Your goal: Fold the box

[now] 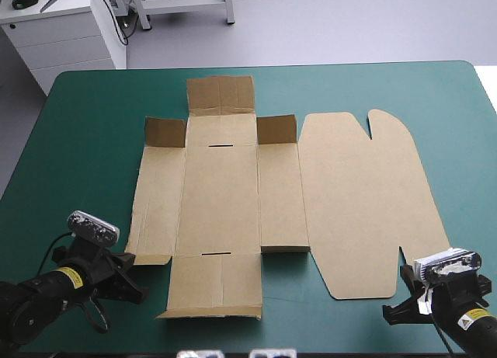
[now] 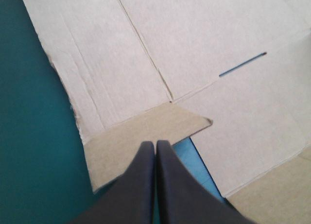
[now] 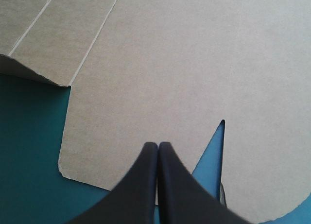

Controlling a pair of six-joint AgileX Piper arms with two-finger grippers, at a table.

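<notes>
Where the left gripper (image 2: 155,142) stands: at the near left corner of the box, its tips above a small pointed flap (image 2: 146,136) there.
Left fingers: pressed together in one pointed arch, nothing between them; the tips are well clear of the flap.
Right gripper (image 3: 158,144): at the near right corner of the box, above the near edge of the lid panel (image 3: 194,63).
Right fingers: likewise closed tip to tip, with no board between them.
Notch (image 3: 214,151): a narrow cut in the lid's near edge, just beside the right fingers, with the teal-green cover showing through it.
Box (image 1: 233,195): a cut sheet of brown board, spread out at the middle of the table, plain inner face up.
Base panel (image 1: 221,199): flat, between two long side panels, with a thin slot (image 1: 221,146) at its far end and another at its near end.
Far corner flaps (image 1: 166,131): darker than the rest and seemingly tilted up off the cover.
Lid: flat on the right side of the sheet, rounded at its far end.
Table cover (image 1: 93,140): teal-green, showing all round the sheet.
</notes>
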